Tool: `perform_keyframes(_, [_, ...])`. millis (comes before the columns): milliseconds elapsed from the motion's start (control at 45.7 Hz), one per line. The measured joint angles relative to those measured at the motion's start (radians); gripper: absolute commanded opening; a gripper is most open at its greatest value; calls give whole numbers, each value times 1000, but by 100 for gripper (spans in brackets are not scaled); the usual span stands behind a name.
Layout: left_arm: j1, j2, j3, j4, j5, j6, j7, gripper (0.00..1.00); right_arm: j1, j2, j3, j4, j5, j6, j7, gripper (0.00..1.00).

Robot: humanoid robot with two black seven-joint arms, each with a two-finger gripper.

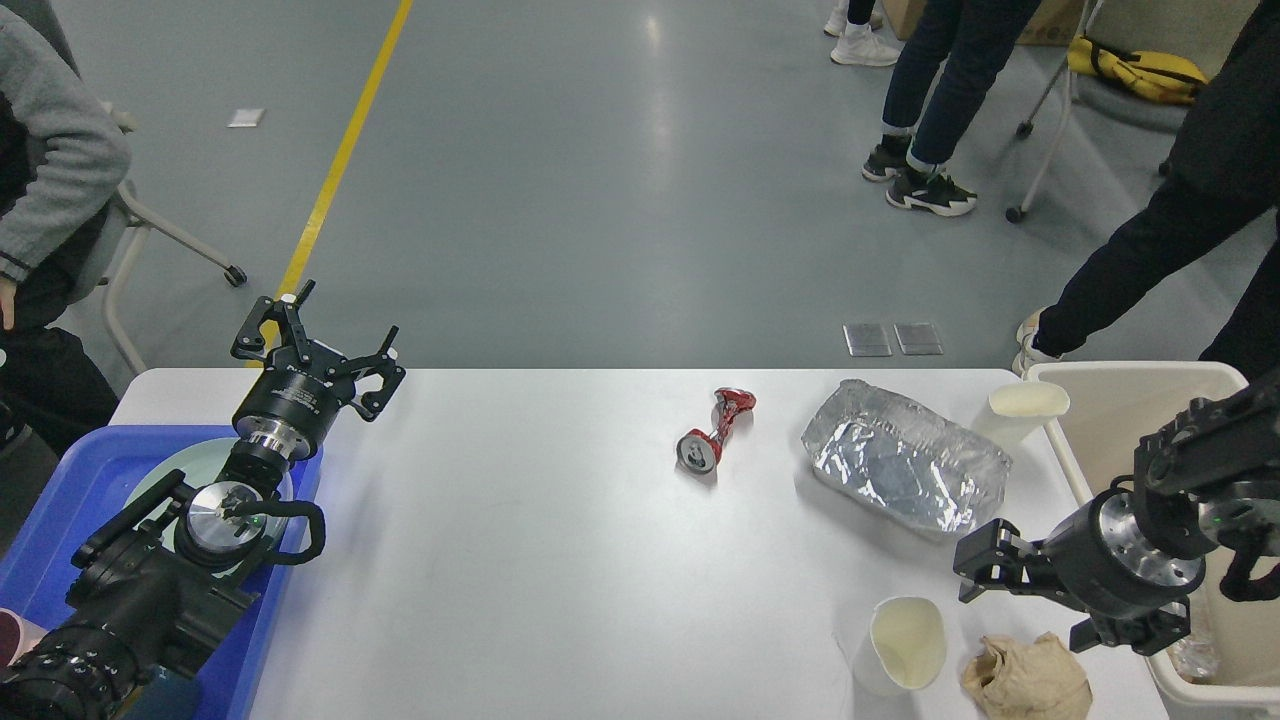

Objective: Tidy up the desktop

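The white desktop [560, 560] holds a crushed red can [715, 432], a foil tray [905, 470], an upright paper cup [1025, 408], a paper cup lying on its side [900, 645] and a crumpled brown paper ball [1025, 680]. My right gripper [1035, 605] is open and empty, raised over the near right of the table, just right of the lying cup and above the paper ball. My left gripper [318, 345] is open and empty, raised over the far left edge.
A cream bin [1130, 385] stands off the right edge, with foil inside. A blue tray [60, 500] with a pale plate [160, 475] sits at the left under my left arm. People and chairs stand beyond the table.
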Motion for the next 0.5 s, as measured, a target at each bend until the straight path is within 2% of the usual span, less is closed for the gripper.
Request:
perform_keyframes(175, [0, 0, 0, 0, 0, 0, 0, 96, -128, 0, 81, -5, 5, -165, 2, 98])
perform_keyframes(394, [-1, 0, 0, 0, 0, 1, 0, 96, -213, 11, 128, -12, 8, -218, 15, 96])
perform_keyframes(460, [-1, 0, 0, 0, 0, 1, 0, 96, -240, 17, 136, -19, 8, -239, 18, 87])
perform_keyframes(504, [-1, 0, 0, 0, 0, 1, 0, 96, -256, 22, 139, -21, 8, -254, 20, 74])
